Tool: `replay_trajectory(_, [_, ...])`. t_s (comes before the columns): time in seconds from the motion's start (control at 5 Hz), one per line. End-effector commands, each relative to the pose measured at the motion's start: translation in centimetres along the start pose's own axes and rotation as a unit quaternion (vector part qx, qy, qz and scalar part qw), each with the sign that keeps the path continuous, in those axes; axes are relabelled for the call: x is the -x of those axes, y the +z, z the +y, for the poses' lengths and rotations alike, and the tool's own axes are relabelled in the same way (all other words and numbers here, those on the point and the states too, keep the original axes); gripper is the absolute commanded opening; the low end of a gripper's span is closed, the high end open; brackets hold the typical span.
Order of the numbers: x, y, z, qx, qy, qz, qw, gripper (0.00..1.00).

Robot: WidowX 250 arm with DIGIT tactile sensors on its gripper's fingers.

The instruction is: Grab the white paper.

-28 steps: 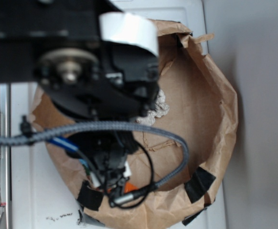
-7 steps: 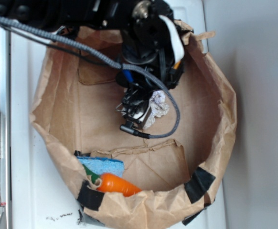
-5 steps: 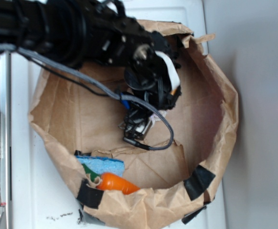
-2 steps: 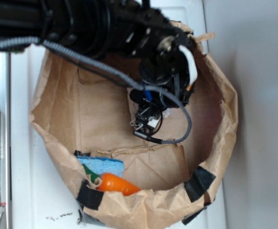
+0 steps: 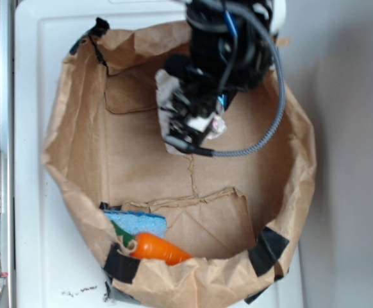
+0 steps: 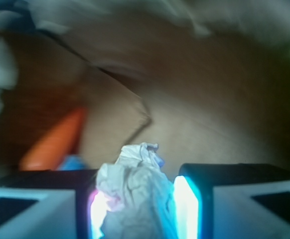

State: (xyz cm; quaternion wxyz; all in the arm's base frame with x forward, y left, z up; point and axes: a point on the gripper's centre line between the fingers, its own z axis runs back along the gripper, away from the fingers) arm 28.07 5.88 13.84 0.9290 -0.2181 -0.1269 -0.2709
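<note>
The hand (image 6: 137, 204) is clamped on the white paper (image 6: 135, 194): in the wrist view the crumpled wad sits squeezed between the two lit fingers (image 6: 184, 204), its wrinkled top poking out past them. From the exterior view the arm hangs over the far part of the brown paper bag (image 5: 77, 160), and only a scrap of the white paper (image 5: 217, 126) shows beside the black hand (image 5: 190, 125), seemingly lifted clear of the bag floor, though the height is hard to judge. To finish this well, I would keep the squeeze firm and raise the wad straight up, since tissue-like paper compresses and could slip if the grip eases; the bag's upright crumpled wall is near the cable, so a vertical path looks safest. The blue sponge (image 5: 136, 224) and the orange carrot (image 5: 159, 248) lie together at the near wall, well apart from the hand. No brand, label or readable writing shows in either view.
</note>
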Motion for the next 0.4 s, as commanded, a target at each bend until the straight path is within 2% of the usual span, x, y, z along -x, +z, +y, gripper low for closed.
replay_trajectory(0.0, [-2.0,6.5,-2.0,-0.016,-0.017,-0.024,0.999,0.00])
replay_trajectory(0.2, [-2.2,5.3,-2.1,-0.052,-0.041,-0.002,0.998,1.00])
